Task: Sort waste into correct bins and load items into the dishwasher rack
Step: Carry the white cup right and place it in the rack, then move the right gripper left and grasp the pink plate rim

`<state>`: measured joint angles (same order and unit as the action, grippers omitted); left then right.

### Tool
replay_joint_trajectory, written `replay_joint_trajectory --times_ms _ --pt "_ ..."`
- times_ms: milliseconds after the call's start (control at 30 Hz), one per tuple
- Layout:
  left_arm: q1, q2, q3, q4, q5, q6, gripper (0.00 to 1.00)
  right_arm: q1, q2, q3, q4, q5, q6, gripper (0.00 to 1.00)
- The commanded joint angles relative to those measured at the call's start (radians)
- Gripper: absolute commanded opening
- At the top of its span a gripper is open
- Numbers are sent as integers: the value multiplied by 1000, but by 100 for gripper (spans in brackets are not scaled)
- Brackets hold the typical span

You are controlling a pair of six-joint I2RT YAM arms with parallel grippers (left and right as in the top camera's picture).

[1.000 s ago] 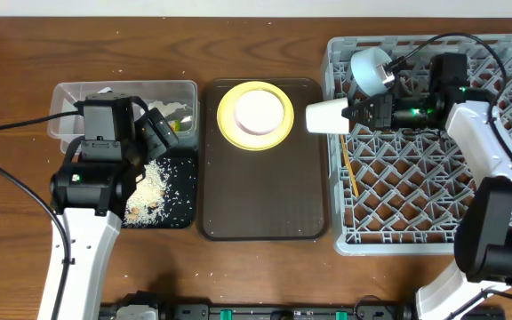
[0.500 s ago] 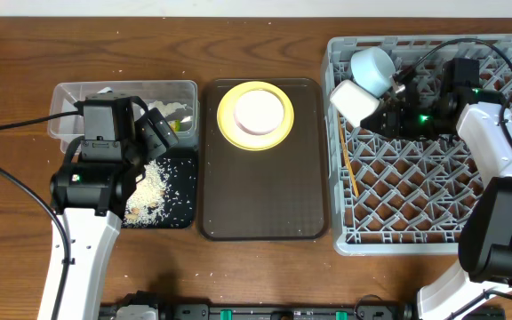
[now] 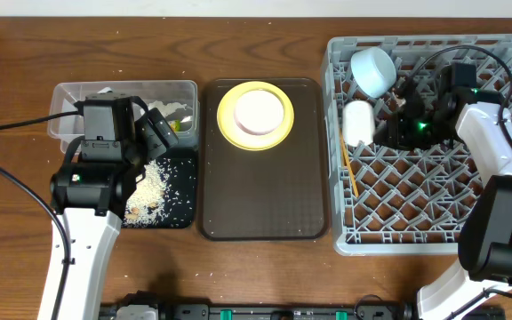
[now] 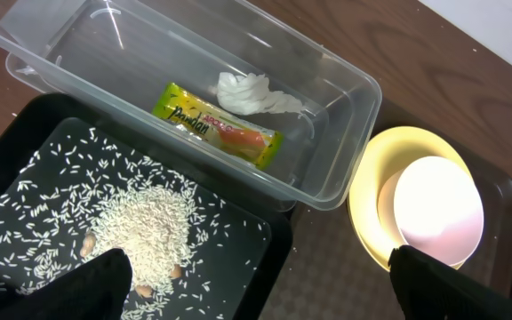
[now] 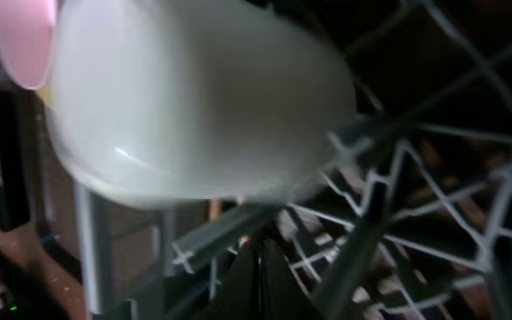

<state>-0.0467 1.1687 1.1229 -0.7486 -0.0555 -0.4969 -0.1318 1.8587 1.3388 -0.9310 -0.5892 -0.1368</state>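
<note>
overhead: straight down, far | left wrist: oblique, shares yellow plate | right wrist: point-blank

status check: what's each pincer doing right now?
Left pincer: open, holding nothing.
Right pincer: looks closed on nothing, beside the white cup, inside the dishwasher rack.

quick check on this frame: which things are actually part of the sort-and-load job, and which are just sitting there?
Job: crumpled tissue, snack wrapper, rice, clear tub, black tray, yellow plate, pinkish bowl, blue bowl, white cup, chopsticks, dishwasher rack.

Just there: brown serving tray, table.
</note>
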Motion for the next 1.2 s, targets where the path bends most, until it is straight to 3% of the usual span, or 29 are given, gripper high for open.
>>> replay_joint_trajectory --times_ms 0,200,533,700,900,1167 --pt "4 -4 13 0 -5 6 95 -7 13 -6 -10 47 -14 6" --pt "4 -4 13 0 -5 6 95 -7 -21 5 -8 48 25 12" --pt "4 -4 13 0 -5 6 95 79 -225 17 0 139 62 11" --pt "4 -4 13 0 -5 6 95 223 -277 17 25 220 64 11" --pt "4 -4 13 0 -5 6 95 448 -259 16 169 277 92 12" --pt "4 -4 13 0 -5 6 95 731 -168 15 397 463 90 23"
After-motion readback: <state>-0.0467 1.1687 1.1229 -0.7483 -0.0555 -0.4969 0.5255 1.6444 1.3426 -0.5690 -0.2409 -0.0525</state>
